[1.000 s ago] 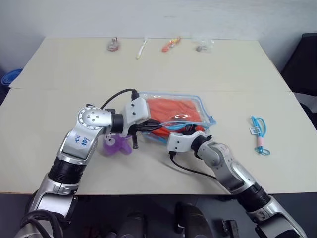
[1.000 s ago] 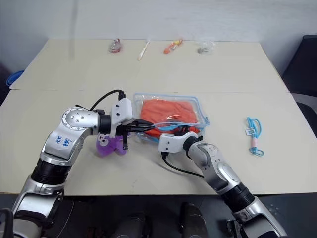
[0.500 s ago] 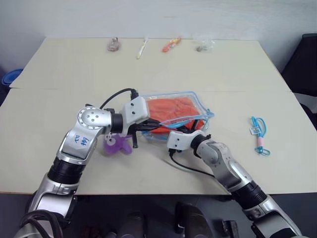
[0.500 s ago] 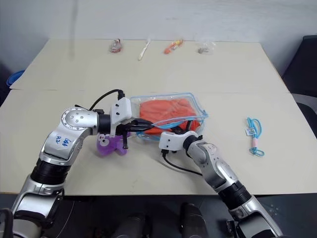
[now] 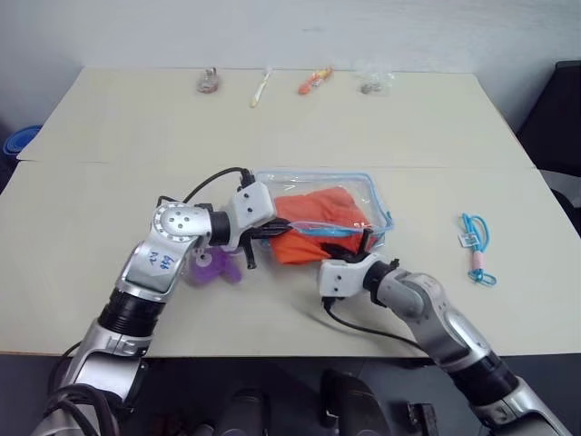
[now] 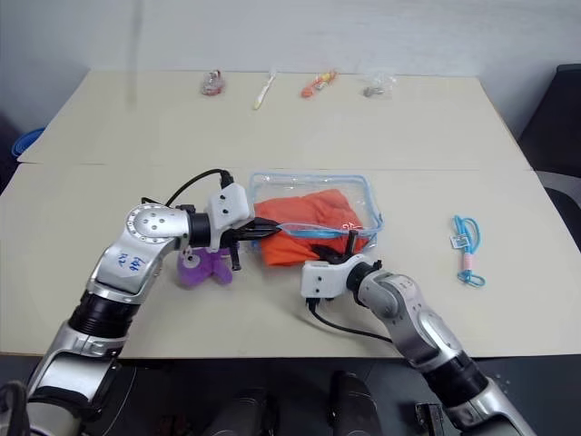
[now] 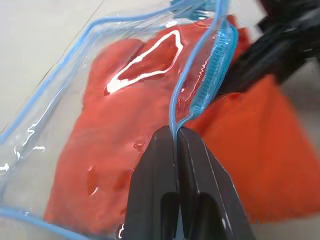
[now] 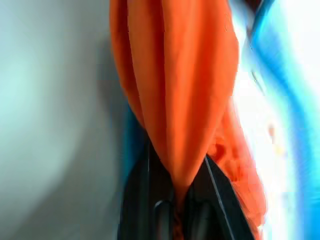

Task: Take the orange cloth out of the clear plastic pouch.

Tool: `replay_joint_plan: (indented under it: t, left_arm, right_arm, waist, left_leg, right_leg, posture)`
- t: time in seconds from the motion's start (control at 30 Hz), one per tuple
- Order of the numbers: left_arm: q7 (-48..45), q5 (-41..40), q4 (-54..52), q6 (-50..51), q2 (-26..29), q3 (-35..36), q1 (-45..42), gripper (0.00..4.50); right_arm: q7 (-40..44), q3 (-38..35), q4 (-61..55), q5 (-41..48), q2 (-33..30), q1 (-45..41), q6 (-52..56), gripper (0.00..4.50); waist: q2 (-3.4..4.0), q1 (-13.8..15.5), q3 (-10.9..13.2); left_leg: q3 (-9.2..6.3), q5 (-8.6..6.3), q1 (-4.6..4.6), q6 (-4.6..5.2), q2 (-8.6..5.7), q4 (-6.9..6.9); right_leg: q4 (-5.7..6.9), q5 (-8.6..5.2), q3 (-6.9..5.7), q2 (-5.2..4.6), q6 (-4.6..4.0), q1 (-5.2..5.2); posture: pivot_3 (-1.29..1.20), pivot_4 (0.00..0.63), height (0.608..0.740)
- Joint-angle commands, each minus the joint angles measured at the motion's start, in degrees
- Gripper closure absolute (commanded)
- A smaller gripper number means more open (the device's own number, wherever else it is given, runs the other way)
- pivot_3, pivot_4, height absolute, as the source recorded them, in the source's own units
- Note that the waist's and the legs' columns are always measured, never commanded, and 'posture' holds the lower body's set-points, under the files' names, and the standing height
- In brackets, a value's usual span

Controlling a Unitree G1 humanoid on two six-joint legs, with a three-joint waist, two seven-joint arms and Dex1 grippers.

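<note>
Right wrist view: orange cloth (image 8: pixel 185 90) apparently pinched.

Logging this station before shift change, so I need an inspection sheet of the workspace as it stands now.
Surface: beige table, two panels meeting at a seam.
Job's things: bright orange folded cloth partly out of the clear blue-trimmed plastic pouch.
Clutter: purple plush toy; blue looped cord; four small items at the far edge.
Grippers: left tool shut on the pouch's edge; right tool shut on the cloth.
Cables: black wrist cables.
Surroundings: blue object beyond the table's left.
</note>
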Motion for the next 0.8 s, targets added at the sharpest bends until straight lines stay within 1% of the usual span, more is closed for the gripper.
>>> replay_joint_plan:
  t: [0.03, 0.17, 0.23, 0.4, 0.5, 0.63, 0.7, 0.8]
  left_arm:
    - [1.46, 1.57, 1.37, -2.92, -0.73, -0.35, -1.51, 4.50]
    - [2.19, 2.84, 3.93, -4.75, -1.50, -0.77, -1.89, 4.50]
    - [2.28, 3.29, 4.71, -5.35, -1.75, -0.84, -1.94, 4.50]
    - [2.11, 4.03, 6.16, -6.74, -1.70, -0.85, -2.01, 4.50]
    - [2.11, 4.25, 6.62, -7.22, -1.49, -0.71, -1.95, 4.50]
    - [1.62, 4.12, 5.70, -7.19, -0.84, -0.32, -1.08, 4.50]
    - [1.31, 3.75, 4.88, -6.79, -0.52, -0.03, -0.62, 4.50]
    - [0.68, 2.59, 3.63, -5.71, -0.22, 0.59, -0.15, 4.50]
  right_arm:
    - [3.17, -2.80, -8.39, 5.99, -0.70, 1.52, -2.34, 4.47]
    - [7.43, -5.81, -13.93, 13.13, -1.73, 3.19, -2.18, 4.47]
    - [9.49, -7.91, -16.04, 16.88, -2.11, 3.88, -0.47, 4.47]
    - [14.79, -12.89, -21.59, 23.26, -6.05, 5.74, 3.68, 4.47]
    - [16.82, -19.02, -25.87, 26.99, -9.23, 6.88, 7.38, 4.47]
    - [19.51, -30.91, -30.13, 36.08, -13.52, 5.99, 16.95, 4.47]
    - [21.50, -37.01, -29.85, 38.86, -17.07, 5.33, 20.45, 4.47]
    - [23.08, -43.98, -26.31, 38.52, -22.26, 5.59, 22.54, 4.47]
  waist:
    - [0.00, 0.03, 0.00]
    - [0.00, 0.11, 0.00]
    - [0.00, 0.16, 0.00]
    - [0.00, 0.42, 0.00]
    - [0.00, 0.67, 0.00]
    - [0.00, 1.31, 0.00]
    - [-0.01, 1.51, 0.00]
    - [-0.01, 1.59, 0.01]
  left_leg:
    - [0.00, 0.00, 0.01, 0.00, 0.00, 0.00]
    - [-0.01, 0.00, 0.01, 0.00, 0.00, 0.00]
    - [-0.01, 0.00, 0.00, 0.00, -0.02, 0.01]
    - [-0.01, 0.00, 0.00, 0.01, -0.02, 0.01]
    - [0.01, 0.00, 0.00, 0.01, -0.02, 0.01]
    - [0.02, -0.01, 0.00, 0.02, -0.02, 0.03]
    - [0.02, -0.01, 0.00, 0.03, -0.02, 0.04]
    - [0.01, -0.03, 0.00, 0.06, -0.05, 0.04]
  right_leg:
    - [0.00, 0.00, 0.01, 0.00, 0.00, 0.00]
    - [0.01, 0.00, -0.01, 0.00, 0.00, 0.00]
    - [0.00, 0.00, -0.01, -0.01, 0.00, 0.00]
    - [0.00, 0.00, -0.02, -0.01, 0.01, 0.01]
    - [-0.01, 0.00, -0.01, -0.01, 0.01, 0.01]
    - [0.01, 0.01, 0.00, -0.01, 0.01, 0.01]
    - [0.01, 0.01, 0.01, -0.01, 0.01, 0.01]
    - [0.00, 0.01, 0.01, -0.03, 0.01, 0.04]
  posture:
    - [0.00, 0.150, 0.740]
    - [0.00, 0.150, 0.740]
    - [0.00, 0.150, 0.740]
    - [0.00, 0.150, 0.740]
    - [0.00, 0.150, 0.740]
    - [0.00, 0.150, 0.740]
    - [0.00, 0.150, 0.740]
    - [0.00, 0.150, 0.740]
